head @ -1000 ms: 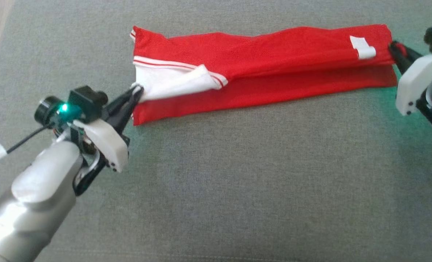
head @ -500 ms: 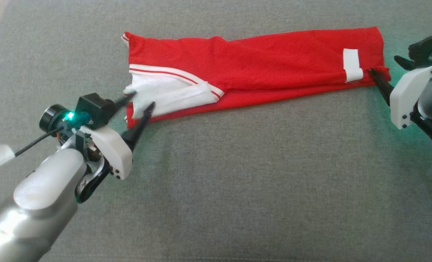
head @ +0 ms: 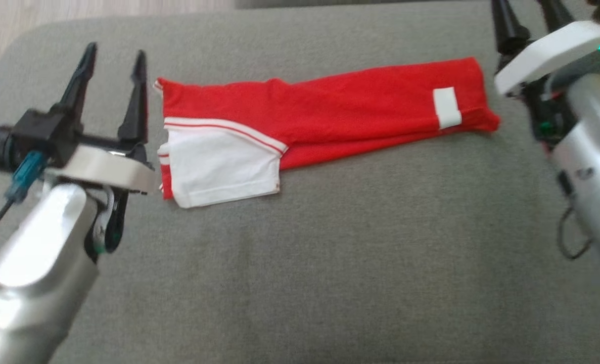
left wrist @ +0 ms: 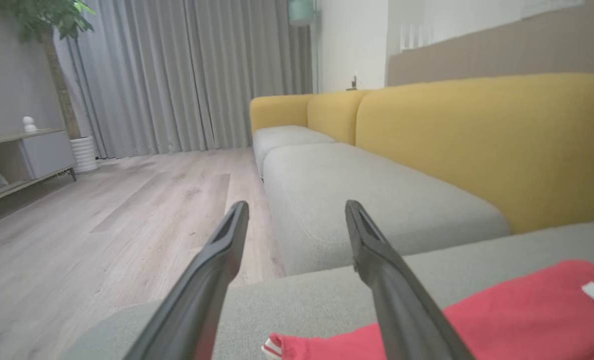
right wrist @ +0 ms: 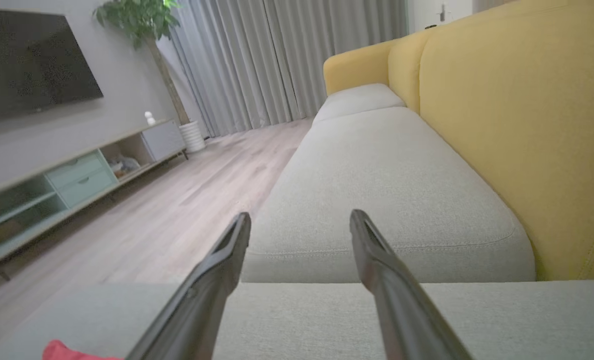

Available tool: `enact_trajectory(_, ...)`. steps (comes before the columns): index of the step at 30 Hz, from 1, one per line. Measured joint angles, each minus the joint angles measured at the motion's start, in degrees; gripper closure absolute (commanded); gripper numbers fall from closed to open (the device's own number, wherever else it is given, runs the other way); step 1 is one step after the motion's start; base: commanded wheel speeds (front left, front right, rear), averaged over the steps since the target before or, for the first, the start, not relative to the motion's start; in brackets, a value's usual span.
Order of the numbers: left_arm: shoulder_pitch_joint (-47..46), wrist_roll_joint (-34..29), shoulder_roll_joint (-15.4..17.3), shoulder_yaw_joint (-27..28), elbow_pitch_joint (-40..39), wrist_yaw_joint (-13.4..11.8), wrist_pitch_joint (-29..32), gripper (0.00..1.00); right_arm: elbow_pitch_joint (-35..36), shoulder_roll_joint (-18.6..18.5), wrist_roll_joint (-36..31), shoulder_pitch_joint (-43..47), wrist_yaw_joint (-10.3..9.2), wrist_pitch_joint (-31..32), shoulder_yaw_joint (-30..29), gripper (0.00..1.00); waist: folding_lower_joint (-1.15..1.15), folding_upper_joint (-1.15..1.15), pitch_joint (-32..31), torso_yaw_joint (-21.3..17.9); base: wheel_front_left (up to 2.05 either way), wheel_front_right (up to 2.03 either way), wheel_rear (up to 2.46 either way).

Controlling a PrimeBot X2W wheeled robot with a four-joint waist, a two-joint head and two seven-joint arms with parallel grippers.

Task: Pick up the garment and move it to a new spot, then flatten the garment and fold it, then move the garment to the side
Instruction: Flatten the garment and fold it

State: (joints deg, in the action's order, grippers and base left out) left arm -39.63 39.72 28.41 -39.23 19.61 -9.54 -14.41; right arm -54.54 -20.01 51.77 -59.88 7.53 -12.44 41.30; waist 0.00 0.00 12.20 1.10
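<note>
Garment: the garment (head: 325, 108) lies as a long red strip across the grey sofa cushion (head: 330, 263), with its white sleeve (head: 219, 167) at the left end and a white label (head: 446, 107) near the right.
Left gripper: the left gripper (head: 116, 50) has its jaws spread wide and holds nothing; it sits just beside the garment's left end.
Right gripper: the right gripper (right wrist: 301, 216) is also wide open and empty, past the right end.
Loose flap: I'd worry about the sleeve. It only rests on top, so a pinch there may lift it alone and undo the fold.
Uneven layers: the lower edge looks stepped. Catching one layer would likely skew the next fold.
Edge: the left end is near the cushion's rim, so a careless drag sideways could tip it toward the floor (left wrist: 126, 210).
</note>
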Motion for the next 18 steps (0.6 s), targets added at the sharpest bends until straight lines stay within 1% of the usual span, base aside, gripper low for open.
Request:
enact_trajectory(1, 1.3, -0.07, -0.47, 1.54, -0.75, -1.23, -0.04, 0.0, 0.3, 1.07, -0.04, 0.51, 0.0, -0.88, -1.04, 0.0, 0.0, 0.0, -0.5, -0.32, 0.0, 0.0, 0.0)
enact_trajectory(4, 7.03, -1.3, -2.91, 8.09, -5.1, -3.58, -0.14, 0.0, 2.12, 3.83, -1.29, 3.81, 0.0, -1.9, -4.81, 0.0, -0.01, 0.0, -1.84, -1.29, 0.0, 0.0, 0.0)
enact_trajectory(5, 9.1, -2.19, -4.01, 9.96, -6.19, -4.08, -0.25, 0.0, 3.65, 4.38, -2.37, 5.59, 0.0, -1.92, -7.34, 0.0, 0.0, 0.0, -2.23, -1.55, 0.0, 0.0, 0.0)
enact_trajectory(7, 13.72, -4.04, -6.2, 13.41, -7.62, -4.57, -0.3, 0.0, 7.69, 5.13, -6.59, 9.83, 0.0, -1.93, -13.45, 0.0, 0.0, 0.0, -2.95, -2.04, 0.0, 0.0, 0.0)
enact_trajectory(8, 16.0, -5.44, -6.97, 14.4, -7.98, -4.58, -0.3, 0.0, 9.95, 5.39, -9.48, 12.2, 0.0, -1.93, -16.17, 0.0, -0.01, 0.0, -3.27, -2.26, 0.0, 0.0, 0.0)
enact_trajectory(10, 20.58, -7.35, -9.0, 16.89, -8.65, -4.47, -0.3, 0.0, 14.54, 7.1, -15.48, 17.77, 0.0, -1.94, -21.8, 0.0, 0.0, 0.0, -3.85, -2.65, 0.0, 0.0, 0.0)
enact_trajectory(13, 25.87, -10.26, -11.92, 19.29, -8.87, -2.99, -0.3, 0.0, 20.3, 11.99, -23.32, 27.93, 0.0, -1.94, -28.75, 0.0, -0.01, 0.0, -4.58, -2.95, 0.0, 0.0, 0.0)
enact_trajectory(15, 28.32, -12.39, -13.36, 20.65, -8.81, -2.08, -0.29, 0.0, 22.72, 14.74, -26.58, 34.37, 0.0, -1.94, -31.44, 0.0, 0.0, 0.0, -4.95, -3.04, 0.0, 0.0, 0.0)
enact_trajectory(18, 30.84, -14.89, -15.53, 23.08, -8.73, -0.54, -0.3, 0.0, 24.97, 16.07, -29.98, 41.65, 0.0, -1.94, -33.53, 0.0, -0.01, 0.0, -5.19, -3.1, 0.0, 0.0, 0.0)
